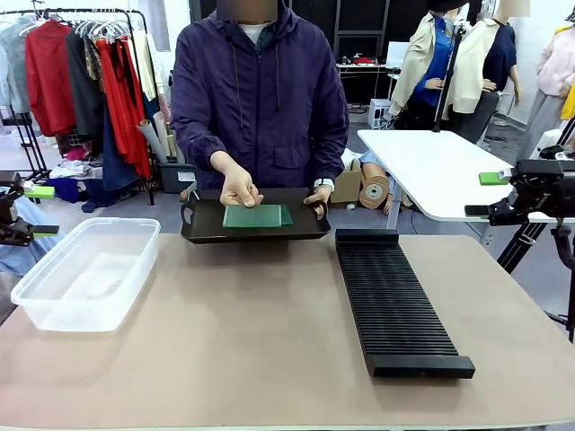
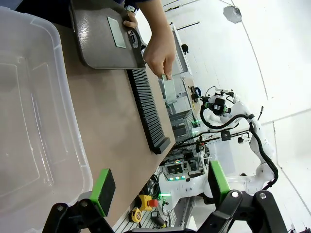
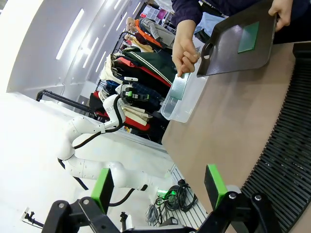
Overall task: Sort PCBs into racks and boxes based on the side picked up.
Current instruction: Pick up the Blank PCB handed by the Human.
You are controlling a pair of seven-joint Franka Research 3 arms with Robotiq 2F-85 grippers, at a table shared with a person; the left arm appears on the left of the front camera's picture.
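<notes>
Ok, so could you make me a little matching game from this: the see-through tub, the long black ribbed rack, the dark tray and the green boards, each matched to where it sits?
Things:
1. clear tub
2. black rack
3. dark tray
4. green boards

Places:
A. one lying on the dark tray, one in the person's fingers
B. on the robot's right side of the table
C. at the far edge, in the middle, in front of the person
D. on the robot's left side of the table

Pairs: 1-D, 2-B, 3-C, 4-A.
</notes>
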